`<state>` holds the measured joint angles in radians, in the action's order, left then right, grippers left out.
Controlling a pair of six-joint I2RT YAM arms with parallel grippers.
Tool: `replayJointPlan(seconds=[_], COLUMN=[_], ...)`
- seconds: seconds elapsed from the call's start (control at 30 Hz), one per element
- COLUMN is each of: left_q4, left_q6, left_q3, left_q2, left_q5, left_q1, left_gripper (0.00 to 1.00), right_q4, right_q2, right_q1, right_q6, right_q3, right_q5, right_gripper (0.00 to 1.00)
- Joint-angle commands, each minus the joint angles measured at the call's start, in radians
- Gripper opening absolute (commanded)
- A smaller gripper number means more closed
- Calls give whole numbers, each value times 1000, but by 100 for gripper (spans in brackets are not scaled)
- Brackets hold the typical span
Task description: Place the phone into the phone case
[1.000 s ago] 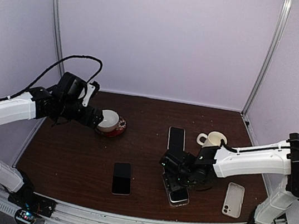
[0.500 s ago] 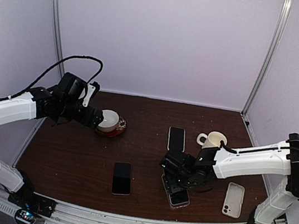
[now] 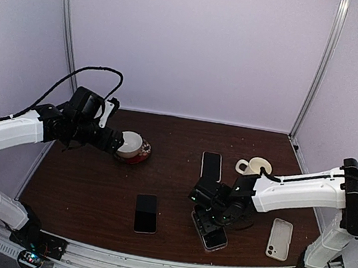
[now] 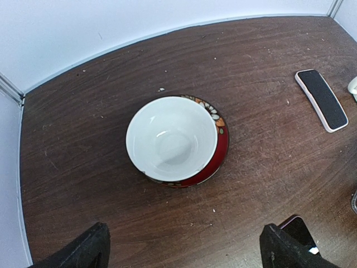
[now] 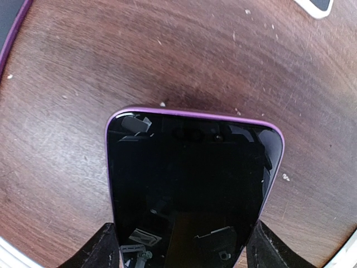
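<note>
There are three phones (image 3: 145, 213) (image 3: 211, 166) (image 3: 213, 236) and one white phone case (image 3: 280, 239). There is one bowl (image 3: 132, 142), one red plate (image 3: 143, 154) and one mug (image 3: 256, 166).

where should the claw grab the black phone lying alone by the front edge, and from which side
Likely the two long edges at mid-length, coming straight down: the black phone lies flat, screen up, on the table, so only its thin sides offer a hold, with bare wood around them.
</note>
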<state>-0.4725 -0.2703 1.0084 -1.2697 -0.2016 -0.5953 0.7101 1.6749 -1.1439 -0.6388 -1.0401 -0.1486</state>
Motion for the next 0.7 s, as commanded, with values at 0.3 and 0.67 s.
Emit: replayJointPlan(seconds=[0.3,0.67], left_q4=[21,21], left_q6=[14,14], left_q3=[30,30], left_q2=[-8,-10], left_q5=[-4,-4], left_q1=[6,6], left_gripper=[97,98], right_q4=[-4,-37], right_q2=[-40,30], right_q1=[-5,-5], right_q6=[28,18], right_q3=[-18,21], right_q5=[15,11], right_gripper=[41,40])
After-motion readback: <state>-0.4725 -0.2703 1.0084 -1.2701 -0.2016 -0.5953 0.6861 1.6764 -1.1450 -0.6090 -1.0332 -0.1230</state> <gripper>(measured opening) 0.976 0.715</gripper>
